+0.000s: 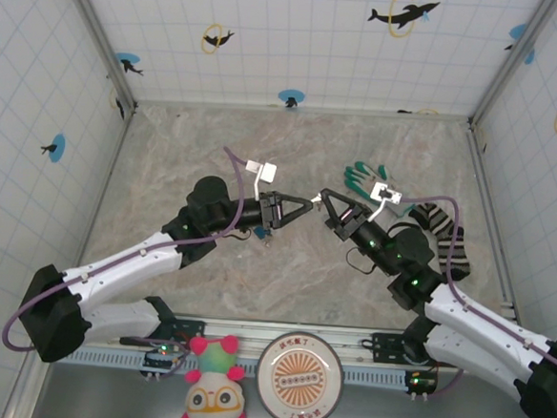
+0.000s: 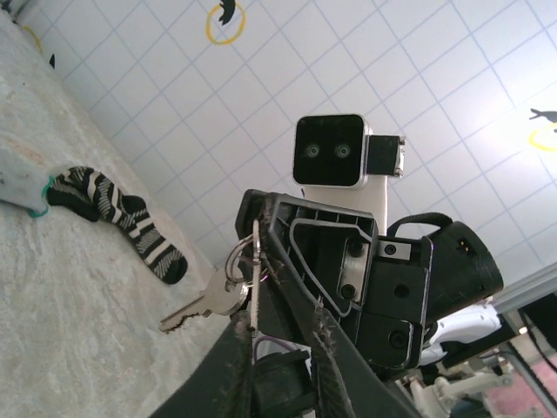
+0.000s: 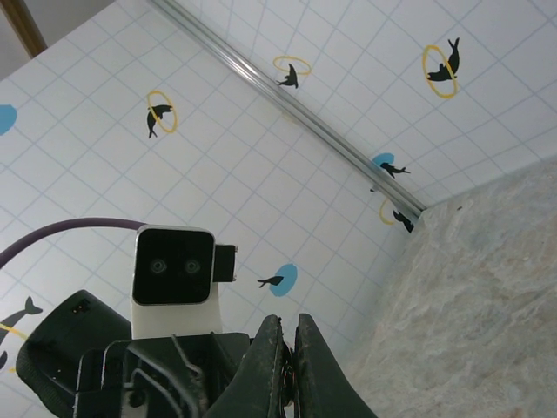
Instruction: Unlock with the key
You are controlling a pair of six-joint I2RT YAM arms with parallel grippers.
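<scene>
The left claw [image 1: 307, 204] and the right claw [image 1: 324, 195] meet tip to tip above the middle of the marble-patterned table [image 1: 254, 284]. The right claw's fingers [image 3: 265, 366] are pressed tightly together. The left claw's fingers stand slightly apart. Right at the meeting tips, seen from the left wrist, the key [image 2: 202, 306] dangles from a small ring [image 2: 235, 259], its blade slanting down and away from the right claw, just beside a thin upright metal strip [image 2: 254, 279]. The right claw carries the ring. Behind the right claw, a pale glove with green fingertips [image 1: 362, 179] lies on the table. Farther out along that arm's side rests a black-and-white striped sock [image 1: 441, 235]. Past both claws, well apart from them, rise the tiled walls [image 1: 300, 38] printed with dolphins and rings
</scene>
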